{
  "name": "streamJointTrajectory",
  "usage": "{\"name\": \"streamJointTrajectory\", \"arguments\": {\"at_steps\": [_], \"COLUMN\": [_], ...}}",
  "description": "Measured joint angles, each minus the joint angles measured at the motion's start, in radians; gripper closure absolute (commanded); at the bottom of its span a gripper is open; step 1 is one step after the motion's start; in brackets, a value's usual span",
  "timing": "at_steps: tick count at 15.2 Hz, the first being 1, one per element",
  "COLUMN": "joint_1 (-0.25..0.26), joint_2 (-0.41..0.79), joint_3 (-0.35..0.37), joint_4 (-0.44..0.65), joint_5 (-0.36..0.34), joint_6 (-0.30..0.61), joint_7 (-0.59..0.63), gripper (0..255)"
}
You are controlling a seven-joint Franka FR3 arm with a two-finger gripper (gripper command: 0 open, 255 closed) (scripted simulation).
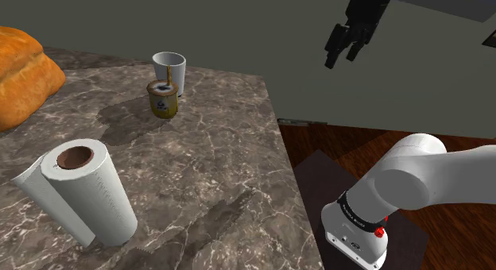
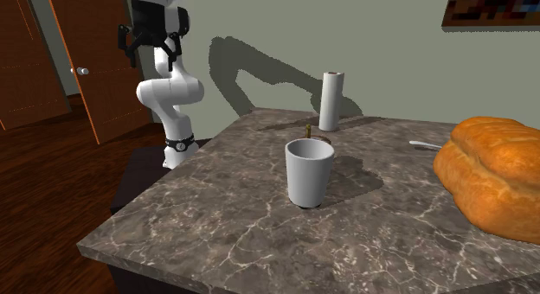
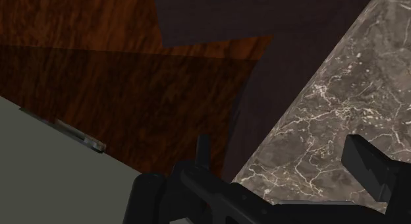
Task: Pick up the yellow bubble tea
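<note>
Shoulder view: spot the end effector [image 1: 343, 48] high in the air, out past the bench [image 1: 222, 173] edge on that view's right, fingers parted, gripping nothing. Find the yellow bubble tea [image 1: 162, 98] upright near the bench's far edge, just beside a white cup [image 1: 169, 70], well apart from the end effector. Note a paper towel roll [image 1: 83, 189] standing toward the near edge, bread [image 1: 20, 74] toward the far left corner

counts | yellow bubble tea [image 1: 162, 98]: one | white cup [image 1: 169, 70]: one | paper towel roll [image 1: 87, 193]: one | bread loaf [image 1: 20, 74]: one | small silvery item [image 2: 422, 145], kind unclear: one | table [image 1: 215, 157]: one | white arm [image 1: 421, 177]: one | wall picture [image 2: 493, 7]: one | drink vessels together: two
</note>
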Motion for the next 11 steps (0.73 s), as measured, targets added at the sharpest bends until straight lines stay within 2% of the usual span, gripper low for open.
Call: {"name": "streamJointTrajectory", "arguments": {"at_steps": [5,11], "joint_1": [0.027,0.07], "joint_2": [0.08,0.275], "joint_3": [0.028,0.072], "joint_4": [0.024,0.087], "joint_5": [0.028,0.065], "joint_6": [0.052,0.18], "joint_7": [0.005,0.001], "gripper": [0,0]}}
